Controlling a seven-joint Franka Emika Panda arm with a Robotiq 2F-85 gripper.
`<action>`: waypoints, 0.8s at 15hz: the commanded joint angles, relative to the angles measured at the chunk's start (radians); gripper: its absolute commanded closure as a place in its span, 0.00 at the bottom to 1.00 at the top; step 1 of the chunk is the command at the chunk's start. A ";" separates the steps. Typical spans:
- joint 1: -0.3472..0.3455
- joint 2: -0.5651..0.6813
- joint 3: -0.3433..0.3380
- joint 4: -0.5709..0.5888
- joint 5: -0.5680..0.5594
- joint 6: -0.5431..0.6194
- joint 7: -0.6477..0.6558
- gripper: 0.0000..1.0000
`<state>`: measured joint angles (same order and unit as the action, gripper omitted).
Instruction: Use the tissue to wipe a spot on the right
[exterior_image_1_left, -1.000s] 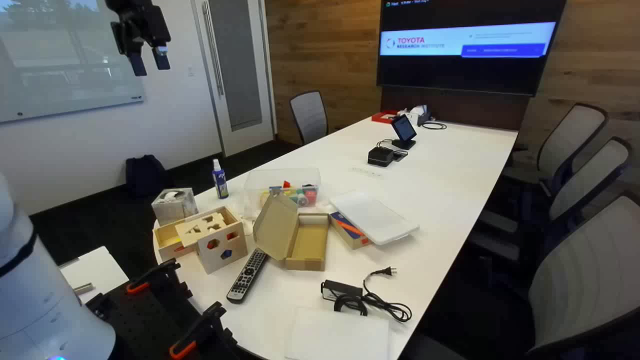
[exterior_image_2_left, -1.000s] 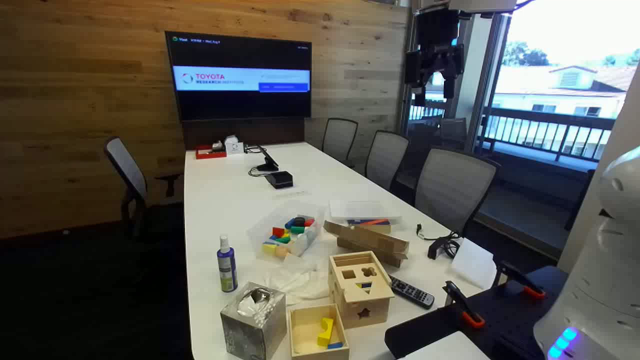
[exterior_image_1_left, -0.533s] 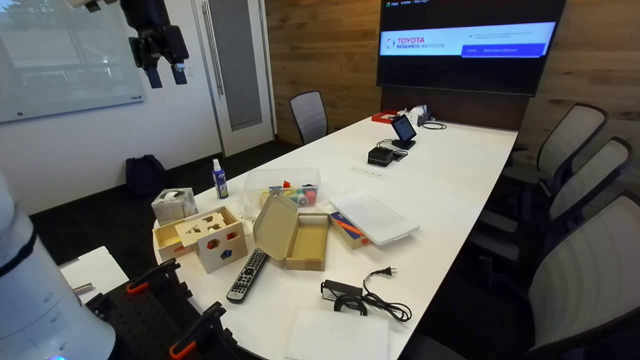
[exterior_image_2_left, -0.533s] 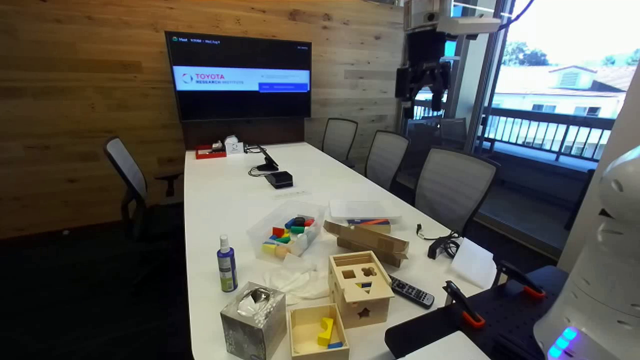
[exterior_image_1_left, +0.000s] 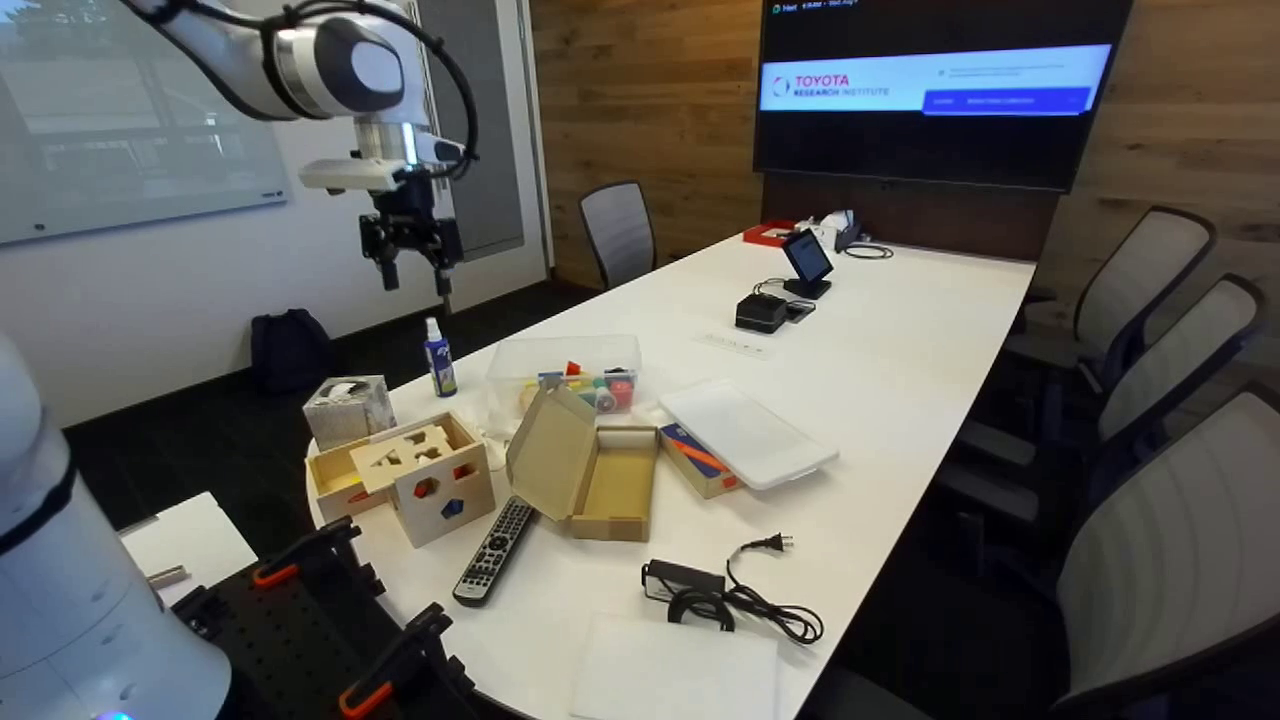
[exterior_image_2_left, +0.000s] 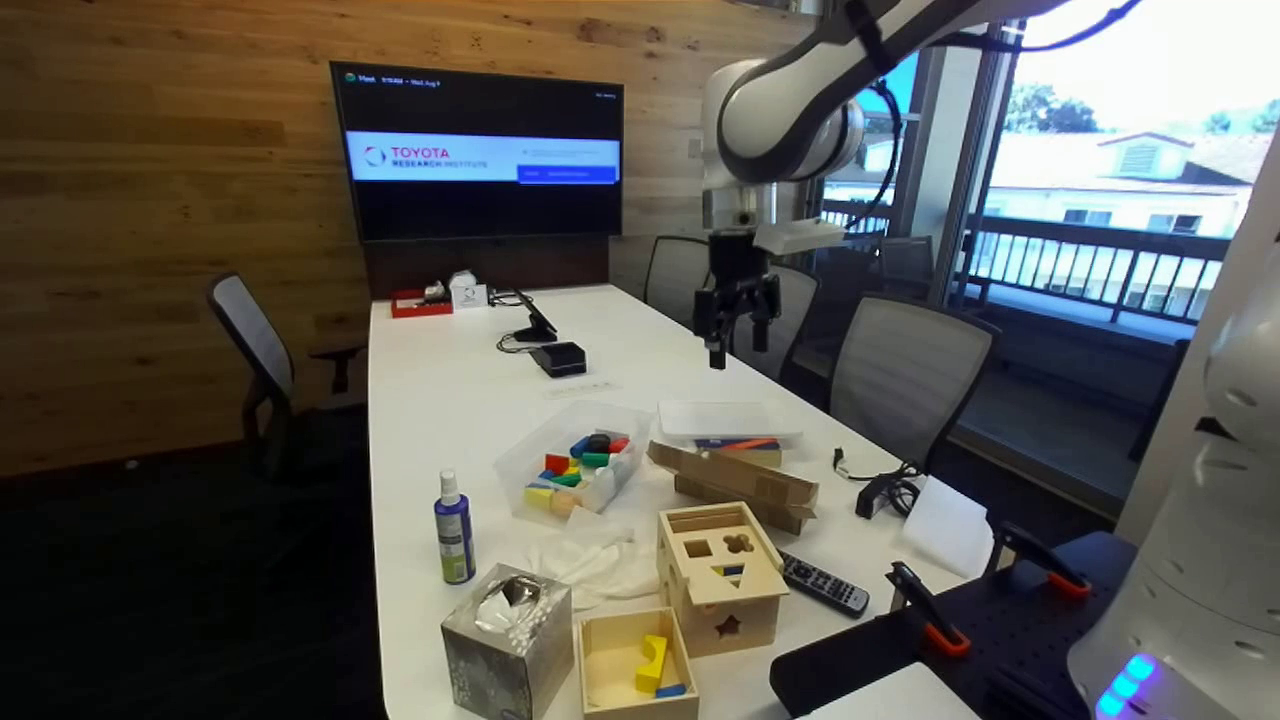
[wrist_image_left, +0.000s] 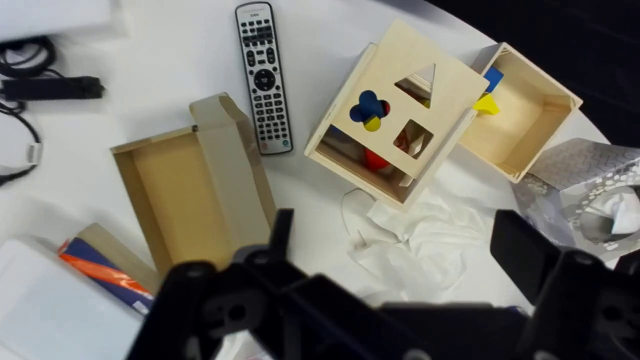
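Note:
A crumpled white tissue (exterior_image_2_left: 600, 570) lies on the white table (exterior_image_2_left: 440, 400) beside the wooden shape box; it also shows in the wrist view (wrist_image_left: 425, 245). A grey patterned tissue box (exterior_image_2_left: 510, 640) with a tissue poking out stands at the table edge, also in an exterior view (exterior_image_1_left: 350, 415). My gripper (exterior_image_2_left: 739, 352) is open and empty, high above the table; it also shows in an exterior view (exterior_image_1_left: 416, 284). In the wrist view the tissue lies between the open fingers (wrist_image_left: 392, 225), well below them. I cannot make out a spot on the table.
Around the tissue are the wooden shape box (exterior_image_2_left: 720, 580), a small wooden tray (wrist_image_left: 520, 110), a spray bottle (exterior_image_2_left: 454, 535), a clear bin of blocks (exterior_image_2_left: 520, 470) and an open cardboard box (exterior_image_1_left: 615, 490). A remote (exterior_image_1_left: 495, 550), power adapter (exterior_image_1_left: 685, 580) and white lid (exterior_image_1_left: 750, 435) lie nearby.
My gripper has come down over the table, moving right and down in an exterior view and left and down from the other camera. It stays open. The objects have not moved.

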<state>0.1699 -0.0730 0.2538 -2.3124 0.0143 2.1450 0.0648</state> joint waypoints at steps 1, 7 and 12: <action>0.046 0.266 0.009 0.126 -0.035 0.110 -0.002 0.00; 0.162 0.653 -0.030 0.359 -0.122 0.287 0.040 0.00; 0.237 0.857 -0.098 0.535 -0.132 0.258 0.089 0.00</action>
<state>0.3654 0.6809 0.1968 -1.8954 -0.0963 2.4357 0.1080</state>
